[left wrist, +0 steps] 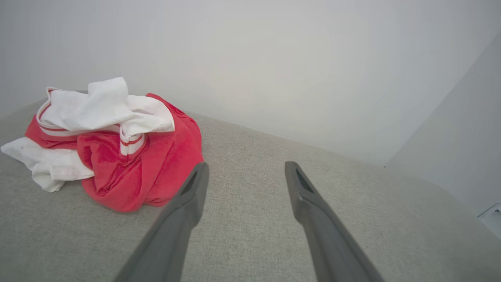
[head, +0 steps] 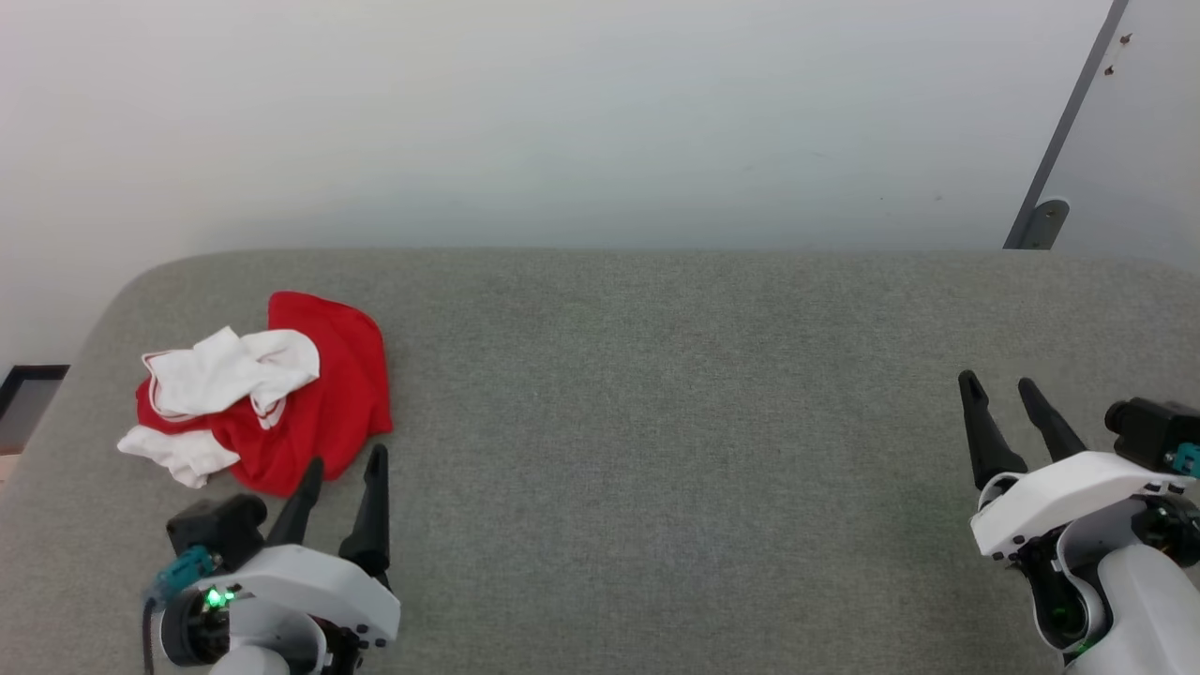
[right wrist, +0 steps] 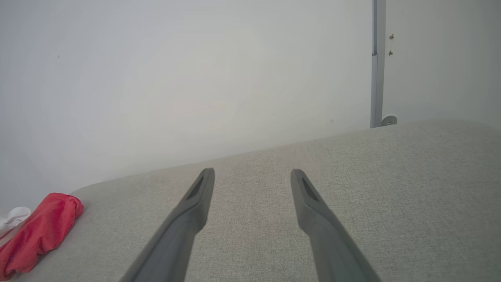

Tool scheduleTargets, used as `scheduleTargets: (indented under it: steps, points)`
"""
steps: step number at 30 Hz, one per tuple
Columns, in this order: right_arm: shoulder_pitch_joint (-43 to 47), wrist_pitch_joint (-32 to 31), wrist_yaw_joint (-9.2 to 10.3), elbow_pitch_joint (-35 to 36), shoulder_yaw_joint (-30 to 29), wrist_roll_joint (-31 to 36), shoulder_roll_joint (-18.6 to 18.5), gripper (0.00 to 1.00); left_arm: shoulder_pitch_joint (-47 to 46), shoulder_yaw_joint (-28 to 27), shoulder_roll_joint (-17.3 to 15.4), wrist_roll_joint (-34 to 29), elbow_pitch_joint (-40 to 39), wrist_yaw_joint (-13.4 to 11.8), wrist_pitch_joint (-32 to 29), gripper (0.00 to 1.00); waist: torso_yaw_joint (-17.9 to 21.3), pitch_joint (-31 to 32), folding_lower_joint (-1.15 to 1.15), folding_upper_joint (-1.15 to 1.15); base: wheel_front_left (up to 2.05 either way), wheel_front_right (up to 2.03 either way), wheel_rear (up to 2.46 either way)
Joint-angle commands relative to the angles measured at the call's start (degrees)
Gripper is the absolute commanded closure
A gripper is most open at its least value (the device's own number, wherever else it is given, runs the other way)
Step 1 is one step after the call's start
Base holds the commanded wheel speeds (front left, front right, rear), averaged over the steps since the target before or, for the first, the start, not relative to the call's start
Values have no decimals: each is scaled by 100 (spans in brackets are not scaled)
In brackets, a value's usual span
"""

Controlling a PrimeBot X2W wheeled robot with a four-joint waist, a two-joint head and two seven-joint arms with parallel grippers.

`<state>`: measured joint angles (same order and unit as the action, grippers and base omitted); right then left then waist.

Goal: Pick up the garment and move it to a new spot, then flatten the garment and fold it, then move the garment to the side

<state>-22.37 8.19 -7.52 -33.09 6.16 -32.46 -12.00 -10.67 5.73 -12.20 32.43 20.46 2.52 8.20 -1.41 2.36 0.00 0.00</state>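
Nearest, the left claw (head: pixel 345 457) stands spread and empty, its tips just short of the garment (head: pixel 323 403). The right claw (head: pixel 996 380), also spread, sits well apart across the bench (head: pixel 656 422). A pinch here could catch one loose layer only, so the heap would trail or slip. The garment lies crumpled at the bench's left: soft red jersey, white sleeves bunched on top, striped trim, on coarse grey weave.

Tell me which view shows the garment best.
The left wrist view: the garment is near and whole, with its striped trim clear. The head view shows it smaller, from above; the right wrist view cuts it off.
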Motion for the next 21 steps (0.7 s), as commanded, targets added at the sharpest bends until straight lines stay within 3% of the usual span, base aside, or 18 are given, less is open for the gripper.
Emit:
scheduleTargets:
  steps: [1,21]
  points:
    - [-174,65,3,-1,39,157,-51,0,-129,13,-29,-158,-4,3,62,0,-3,4,0,0,0,0,0]
    - [-157,336,4,-264,20,798,-127,0,-164,-73,-19,-1106,297,123,339,0,-27,79,0,0,0,0,0]
